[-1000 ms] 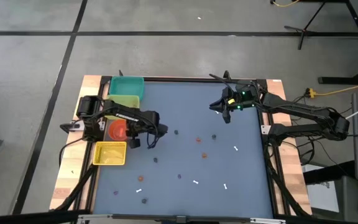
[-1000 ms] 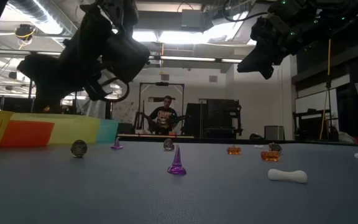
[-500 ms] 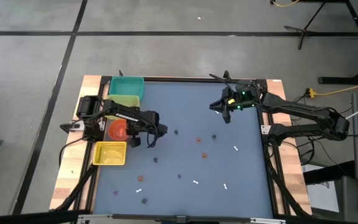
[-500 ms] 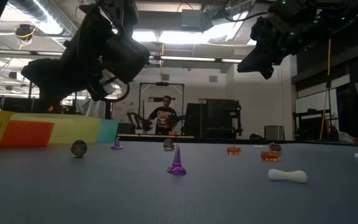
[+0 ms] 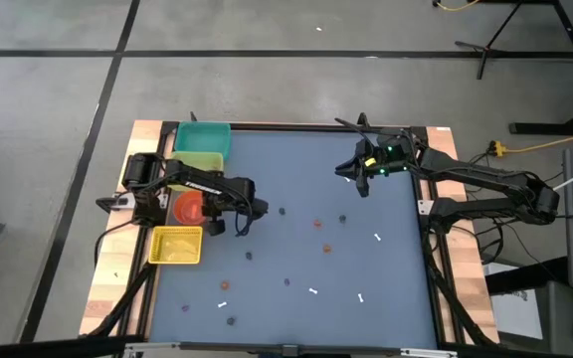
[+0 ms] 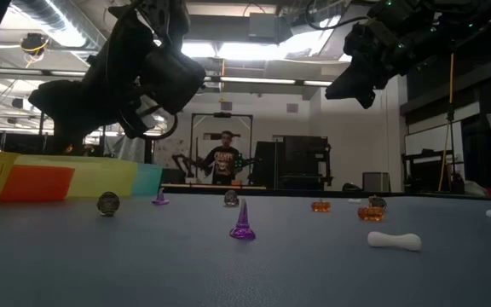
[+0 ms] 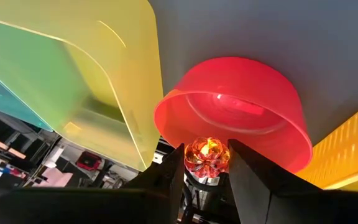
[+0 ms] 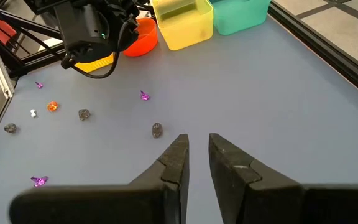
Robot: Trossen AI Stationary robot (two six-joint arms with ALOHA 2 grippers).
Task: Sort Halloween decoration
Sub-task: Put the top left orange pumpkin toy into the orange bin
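Your left tool [image 7: 207, 163] is clenched on a round orange trinket [image 7: 206, 154], held just in front of the red bowl [image 7: 241, 102] beside the yellow bins. Your right tool [image 8: 196, 152] hangs empty above the worktop's [image 5: 296, 179] far side, fingers slightly apart. Other trinkets [image 8: 156, 129] lie scattered across the worktop.

We see our right gripper [image 8: 197, 155] slightly parted at six o'clock, a dark trinket [image 8: 157, 129] just ahead, bins [image 8: 182, 22] at twelve
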